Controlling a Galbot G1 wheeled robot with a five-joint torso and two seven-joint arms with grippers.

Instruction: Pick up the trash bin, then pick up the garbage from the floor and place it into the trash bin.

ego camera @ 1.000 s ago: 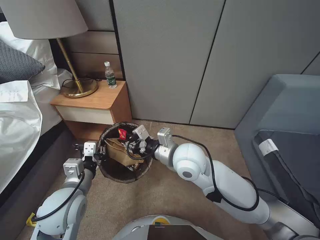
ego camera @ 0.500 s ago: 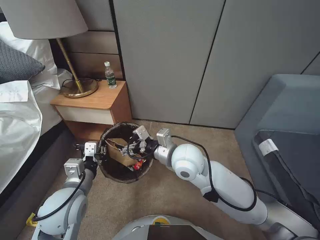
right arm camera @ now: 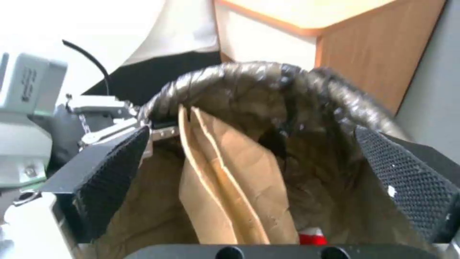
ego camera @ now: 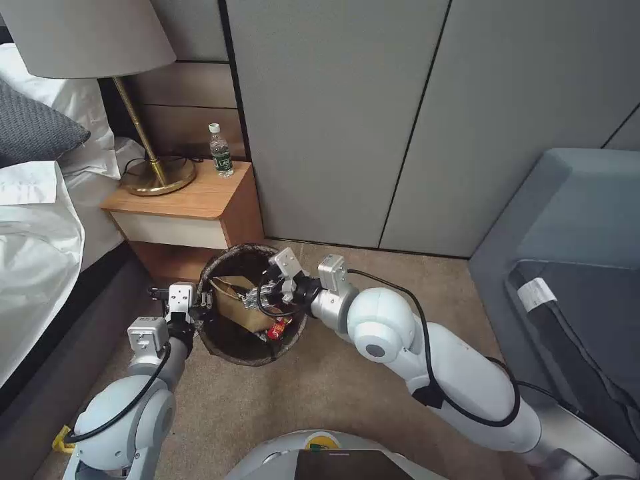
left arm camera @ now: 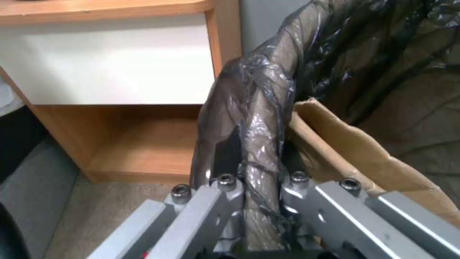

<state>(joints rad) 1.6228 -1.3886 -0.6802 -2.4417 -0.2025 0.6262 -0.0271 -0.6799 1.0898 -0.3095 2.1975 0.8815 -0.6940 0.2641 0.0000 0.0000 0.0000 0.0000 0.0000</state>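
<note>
Two grippers work at the trash bin (ego camera: 230, 340). The left gripper (ego camera: 205, 301) is clamped on the bag-covered rim at the bin's left side, one finger inside and one outside. The right gripper (ego camera: 257, 298) hangs over the bin's mouth, fingers spread apart and holding nothing. Inside the bin, a brown paper bag (ego camera: 237, 303) leans upright, with a small red scrap (ego camera: 277, 328) lying beside it. The bin sits on carpet just in front of a wooden nightstand (ego camera: 193, 207).
</note>
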